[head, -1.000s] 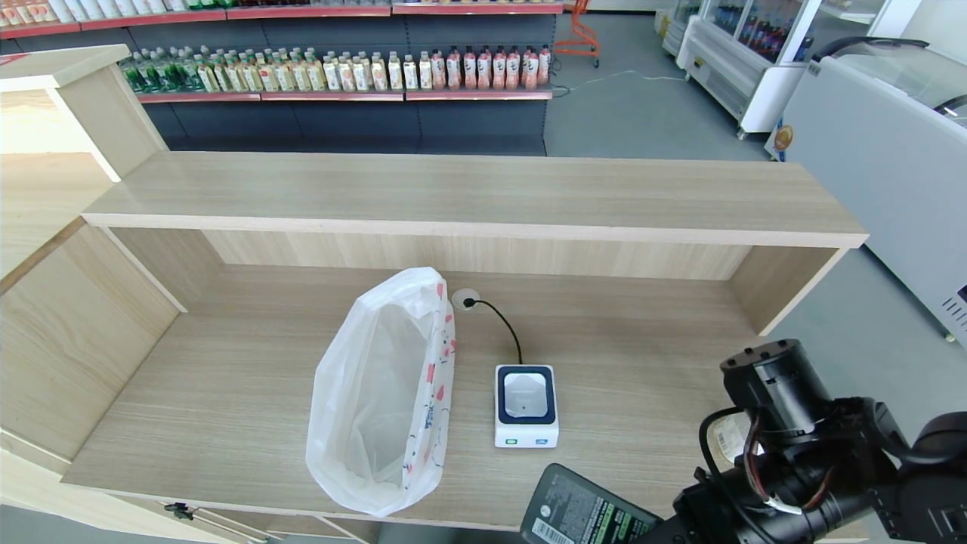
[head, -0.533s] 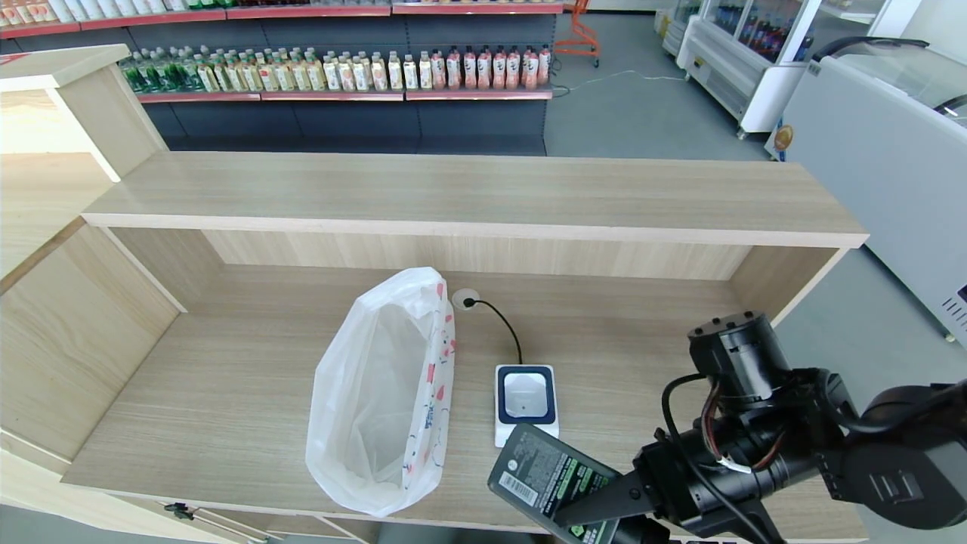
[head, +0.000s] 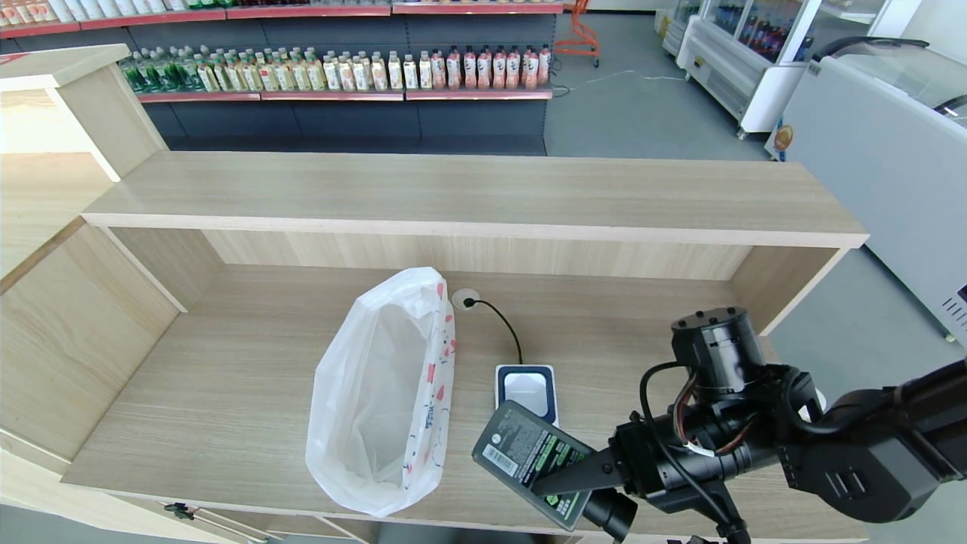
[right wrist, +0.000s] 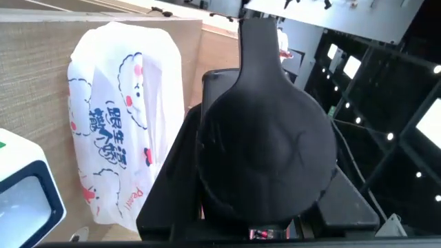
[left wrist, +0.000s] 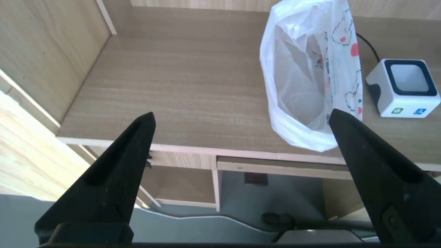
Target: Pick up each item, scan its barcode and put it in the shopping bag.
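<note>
My right gripper [head: 563,483] is shut on a flat dark packet [head: 521,453] with green print and a barcode label facing up. It holds the packet tilted, just above the near edge of the white barcode scanner [head: 526,389]. The white plastic shopping bag [head: 381,393] stands open on the counter left of the scanner. In the right wrist view the packet [right wrist: 265,145] is clamped between the fingers, with the bag [right wrist: 124,131] and the scanner [right wrist: 24,200] beyond. My left gripper [left wrist: 244,172] hangs open off the counter's near edge, facing the bag [left wrist: 310,76] and the scanner [left wrist: 406,86].
The scanner's black cable [head: 498,321] runs to a grommet in the wooden counter [head: 227,393]. A raised shelf [head: 468,193] borders the far side, with side walls at both ends. Store shelves of bottles [head: 340,72] and freezers [head: 869,113] stand beyond.
My right arm has moved left and forward from the counter's near right corner, bringing the packet over the near edge of the scanner. The bag and scanner have not moved.
</note>
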